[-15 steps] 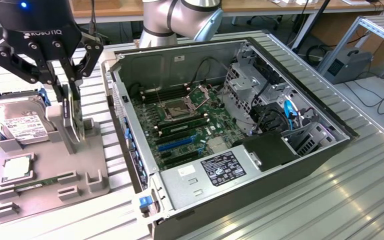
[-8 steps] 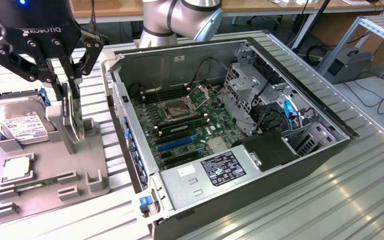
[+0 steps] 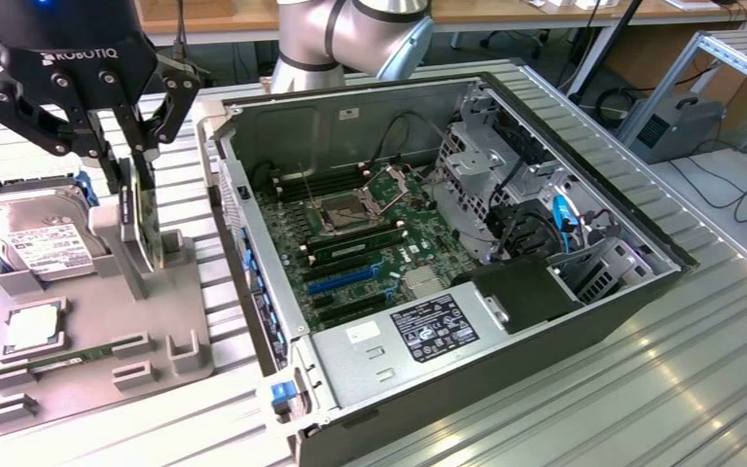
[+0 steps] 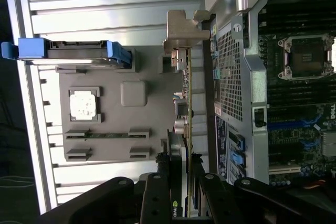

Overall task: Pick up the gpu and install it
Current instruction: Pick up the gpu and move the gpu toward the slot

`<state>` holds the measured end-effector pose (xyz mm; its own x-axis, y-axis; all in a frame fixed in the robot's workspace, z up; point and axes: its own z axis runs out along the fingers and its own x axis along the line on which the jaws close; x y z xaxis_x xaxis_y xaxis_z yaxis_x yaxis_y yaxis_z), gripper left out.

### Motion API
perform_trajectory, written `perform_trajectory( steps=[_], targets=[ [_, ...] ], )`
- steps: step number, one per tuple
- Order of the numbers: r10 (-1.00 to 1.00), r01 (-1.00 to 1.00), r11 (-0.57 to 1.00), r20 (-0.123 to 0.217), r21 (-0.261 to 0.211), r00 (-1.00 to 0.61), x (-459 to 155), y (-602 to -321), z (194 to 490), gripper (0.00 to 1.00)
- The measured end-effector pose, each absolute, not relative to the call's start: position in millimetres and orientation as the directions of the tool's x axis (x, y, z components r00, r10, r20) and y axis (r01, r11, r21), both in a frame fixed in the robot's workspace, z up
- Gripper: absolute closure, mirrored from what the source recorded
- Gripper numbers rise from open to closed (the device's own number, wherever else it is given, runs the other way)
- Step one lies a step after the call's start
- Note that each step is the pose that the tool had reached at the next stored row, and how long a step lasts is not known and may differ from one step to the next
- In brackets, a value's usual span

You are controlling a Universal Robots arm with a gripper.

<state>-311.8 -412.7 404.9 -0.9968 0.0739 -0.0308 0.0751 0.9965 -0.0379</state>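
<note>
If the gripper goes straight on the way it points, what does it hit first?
The gpu, standing on edge in the grey holder tray right under the gripper. Whether they already touch is unclear.

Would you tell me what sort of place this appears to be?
Probably a robotics lab workbench for computer assembly: an open computer case on an aluminium-slat table, a grey parts fixture holding a hard drive, and a robot arm behind.

The gpu [image 3: 144, 216] stands upright between hard drive [image 3: 39, 238] and computer case [image 3: 504, 379].
</note>
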Motion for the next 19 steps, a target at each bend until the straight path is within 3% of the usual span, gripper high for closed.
perform_trajectory(
  steps=[19],
  targets=[
    [0.074, 0.075, 0.996, -0.031, -0.038, -0.997, -311.7, -412.7, 412.7, 0.73]
  ],
)
